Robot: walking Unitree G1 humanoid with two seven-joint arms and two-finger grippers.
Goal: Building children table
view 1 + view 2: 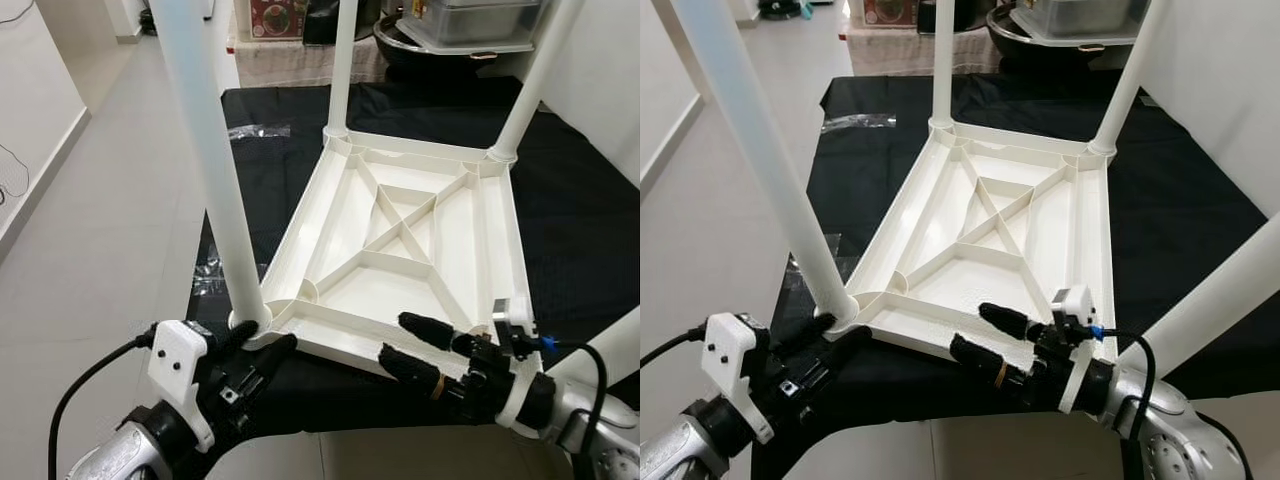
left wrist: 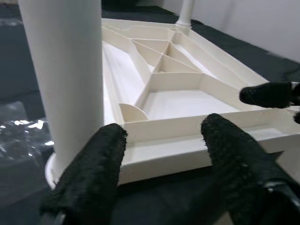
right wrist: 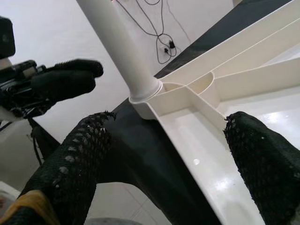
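Tabletop (image 1: 400, 240) lies upside down on black-covered surface (image 1: 580, 220), ribs up. Four white legs (image 1: 205, 150) stand at its corners; flipping upright seems left. Left gripper (image 1: 262, 352) and right gripper (image 1: 410, 345) both spread at near edge, gripping nothing.
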